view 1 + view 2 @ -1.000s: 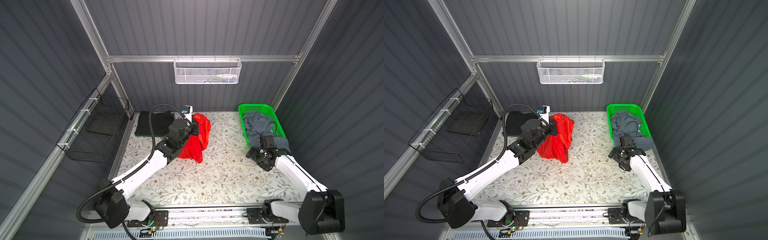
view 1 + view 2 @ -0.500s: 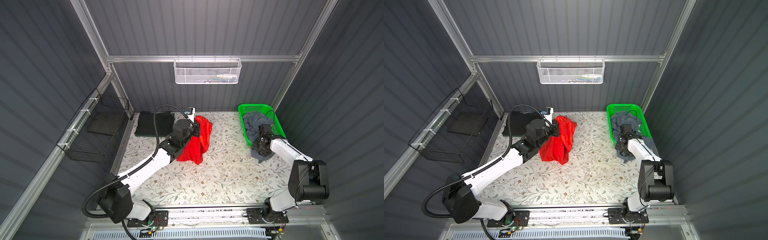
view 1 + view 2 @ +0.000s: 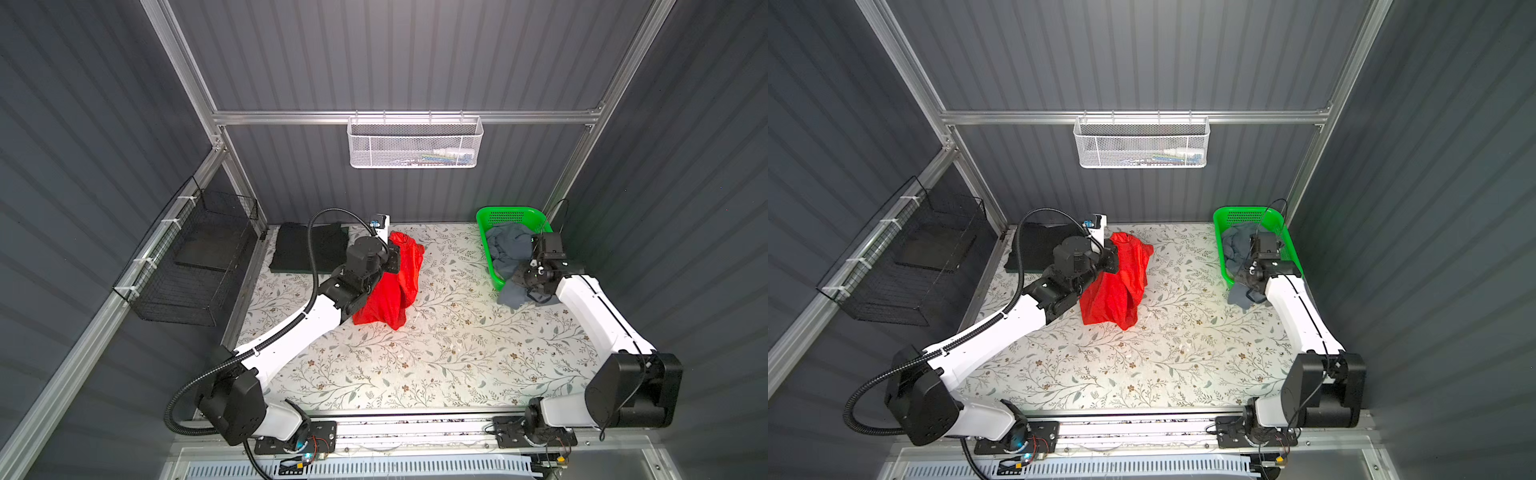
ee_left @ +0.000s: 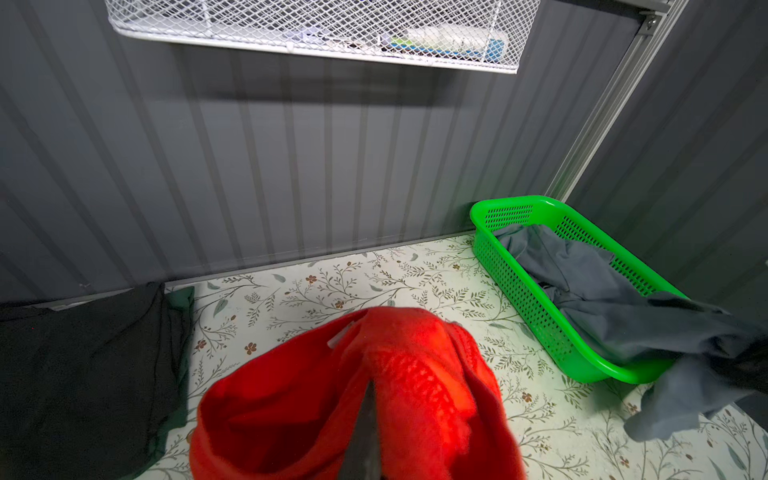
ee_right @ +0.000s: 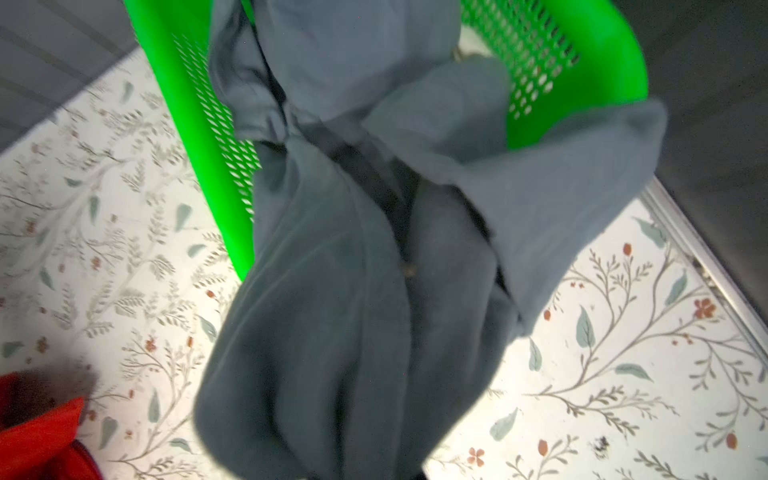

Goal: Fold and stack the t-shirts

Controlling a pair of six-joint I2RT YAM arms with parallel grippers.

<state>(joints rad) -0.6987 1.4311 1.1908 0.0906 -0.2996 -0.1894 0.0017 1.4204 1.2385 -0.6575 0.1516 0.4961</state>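
The green basket [image 3: 509, 216] at the rear right corner of the table [image 3: 436, 340] contained the grey-blue t-shirt [image 3: 509, 249], part of it hanging over the front rim. The right gripper [image 3: 524, 279] was clamped on that part. The left gripper [image 3: 397, 261] was clamped on the red t-shirt [image 3: 386, 299] near the rear edge.

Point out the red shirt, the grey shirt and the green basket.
red shirt [image 3: 390, 291]: in a top view, on the middle of the hanging cloth.
grey shirt [image 5: 332, 291]: right wrist view, on the bunched middle fold.
green basket [image 4: 523, 295]: left wrist view, on its perforated side wall.
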